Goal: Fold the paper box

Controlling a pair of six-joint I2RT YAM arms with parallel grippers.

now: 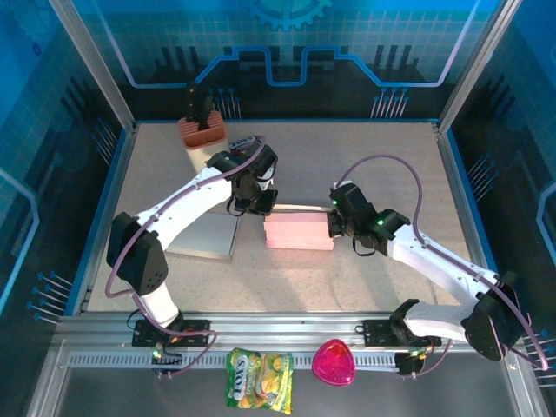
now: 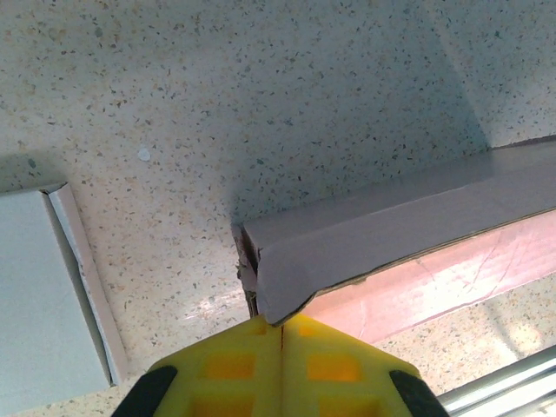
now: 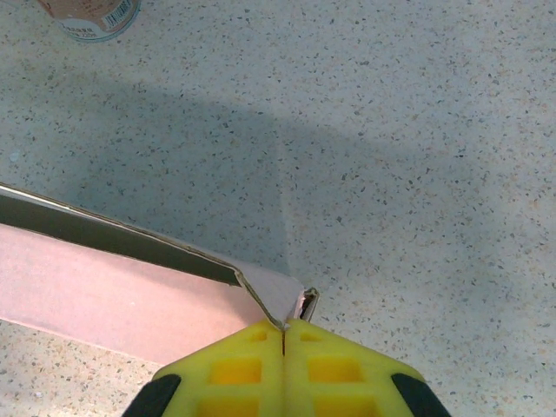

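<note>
The pink box (image 1: 298, 232) is located near the middle of the table (image 1: 373, 165), its gripped edge raised, with one gripper at each end.

**Top view.** The left gripper (image 1: 263, 208) is positioned at the left end of the box and the right gripper (image 1: 333, 228) at the right end. Finger state cannot be read from this height. A grey sheet (image 1: 204, 236) is seen just left of the box, under the left arm. A snack bag (image 1: 259, 379) and a pink heart-shaped item (image 1: 334, 363) are seen on the near ledge, in front of the arm bases.

**Left wrist view.** The left gripper (image 2: 282, 328) is shown with its yellow pads pressed together, and the corner of a box (image 2: 391, 226) flap is pinched at their tip. The flap is raised over the pink inner face (a detail not legible from above). The grey sheet (image 2: 39, 295) is visible at the left edge, apart from the box.

**Right wrist view.** The right gripper (image 3: 284, 327) is likewise clamped, with a curled flap corner of the box (image 3: 104, 287) nipped at the seam. A labelled container (image 3: 91, 13) is partly cut off at the upper left.
</note>
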